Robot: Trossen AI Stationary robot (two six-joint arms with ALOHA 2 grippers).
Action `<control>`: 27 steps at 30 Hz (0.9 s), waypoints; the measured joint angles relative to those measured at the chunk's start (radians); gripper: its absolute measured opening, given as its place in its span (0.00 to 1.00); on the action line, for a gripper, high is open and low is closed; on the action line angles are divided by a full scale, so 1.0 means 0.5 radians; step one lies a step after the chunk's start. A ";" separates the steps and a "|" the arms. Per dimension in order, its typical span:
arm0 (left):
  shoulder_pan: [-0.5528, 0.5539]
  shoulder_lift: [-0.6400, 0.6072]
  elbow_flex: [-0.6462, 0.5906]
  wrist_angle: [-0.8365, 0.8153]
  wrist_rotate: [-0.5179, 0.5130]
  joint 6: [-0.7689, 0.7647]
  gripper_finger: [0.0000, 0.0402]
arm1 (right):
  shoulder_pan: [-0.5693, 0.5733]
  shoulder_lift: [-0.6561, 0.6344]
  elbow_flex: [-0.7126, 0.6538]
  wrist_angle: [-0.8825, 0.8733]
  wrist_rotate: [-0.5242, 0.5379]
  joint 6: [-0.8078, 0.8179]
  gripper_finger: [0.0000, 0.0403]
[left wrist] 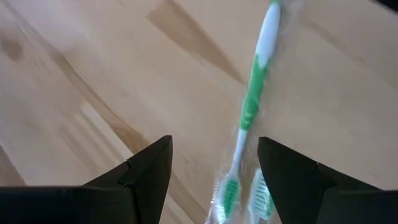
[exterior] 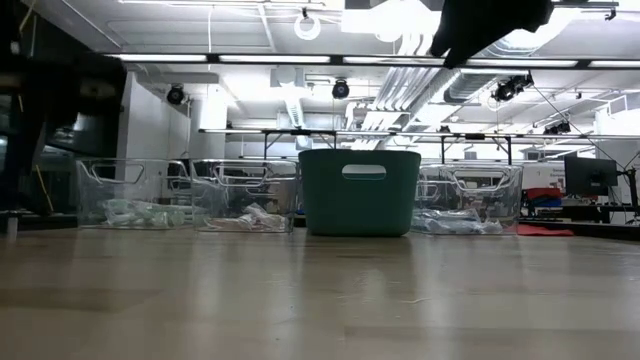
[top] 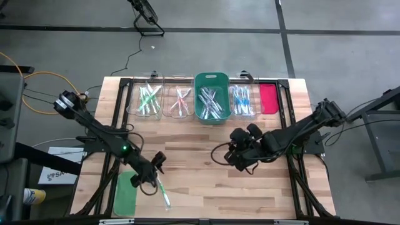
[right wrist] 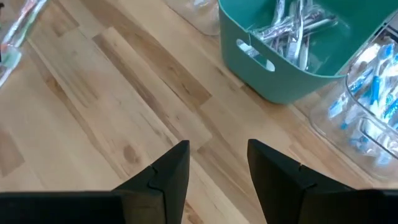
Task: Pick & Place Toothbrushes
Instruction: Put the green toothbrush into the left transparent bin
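Note:
A green-and-white toothbrush [top: 164, 194] in a clear wrapper lies flat on the table near its near edge, beside the flat green lid [top: 125, 194]. My left gripper [top: 150, 182] hovers over it, open. In the left wrist view the toothbrush [left wrist: 254, 93] lies between the gripper's [left wrist: 214, 149] spread fingers, brush heads toward the wrist. My right gripper [top: 236, 160] waits open over the table's middle, and in its wrist view [right wrist: 219, 149] it is above bare wood. More toothbrushes fill the bins along the far edge.
Along the far edge stand a clear bin of green brushes [top: 148, 99], a clear bin of pink ones [top: 180, 103], a teal bin [top: 211, 112], a clear bin of blue ones [top: 242, 100] and a red-pink lid [top: 268, 98]. Bare wood lies between the arms.

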 joint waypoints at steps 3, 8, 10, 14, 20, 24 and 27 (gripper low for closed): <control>-0.019 0.106 -0.001 0.020 0.015 -0.065 0.57 | -0.002 0.001 0.000 0.022 0.001 0.000 0.39; -0.019 0.242 -0.001 0.226 0.075 -0.069 0.57 | -0.002 0.000 0.000 0.046 0.006 -0.001 0.39; -0.018 0.295 0.000 0.293 0.078 -0.062 0.57 | -0.002 0.000 0.000 0.050 0.004 -0.001 0.39; -0.018 0.425 0.031 0.312 0.128 -0.057 0.57 | -0.002 0.000 0.000 0.065 0.001 -0.001 0.39; -0.017 0.605 0.136 0.296 0.208 0.012 0.57 | -0.002 0.000 0.000 0.071 0.004 -0.016 0.39; -0.013 0.658 0.173 0.304 0.214 0.047 0.55 | -0.002 0.000 0.000 0.079 0.005 -0.016 0.39; -0.015 0.662 0.175 0.295 0.220 0.049 0.47 | -0.002 0.000 0.000 0.079 0.003 -0.016 0.39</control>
